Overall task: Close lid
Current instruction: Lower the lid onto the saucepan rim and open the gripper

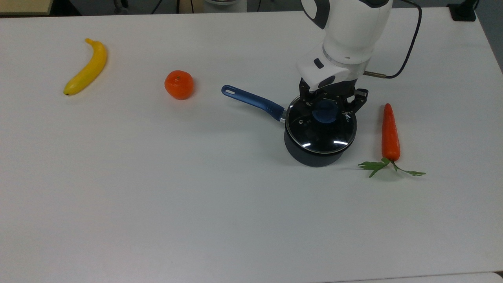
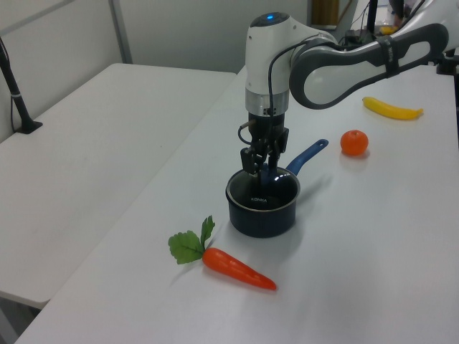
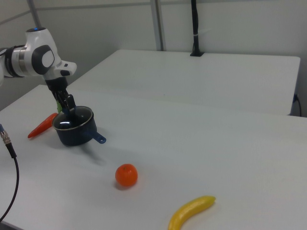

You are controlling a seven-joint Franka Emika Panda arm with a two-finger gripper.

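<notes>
Lid [image 1: 321, 129] of clear glass is sitting on the dark saucepan [image 1: 314, 155] at the top view's right of centre, its metal rim appearing to rest all round the pan's edge, while the Franka arm's gripper [image 1: 325, 111] is pinching the blue knob [image 1: 324, 111] from above.

Going left to right across the top view: a banana [image 1: 87, 67] is lying far off at the left, a tangerine [image 1: 178, 84] is resting well apart from the pan, the blue handle [image 1: 252, 101] is pointing toward the fruit, the covered saucepan is standing under the wrist, and a carrot [image 1: 390, 133] with green leaves is lying near the pan on the top view's right.

In the left view the gripper [image 2: 261, 169] is standing upright over the saucepan [image 2: 262, 208], fingers pressed on the knob (whether the rim is fully seated on the far side is hard to tell).

Judging from this, the close looks all but done, and the risk is lying in the letting go. If the fingers are opening unevenly or the arm is lifting before they part, the lid is likely to be dragged up or tipped off its seat. Pressing down further is likely to skid the light pan across the smooth white table [image 1: 157, 196], perhaps toward the carrot.
</notes>
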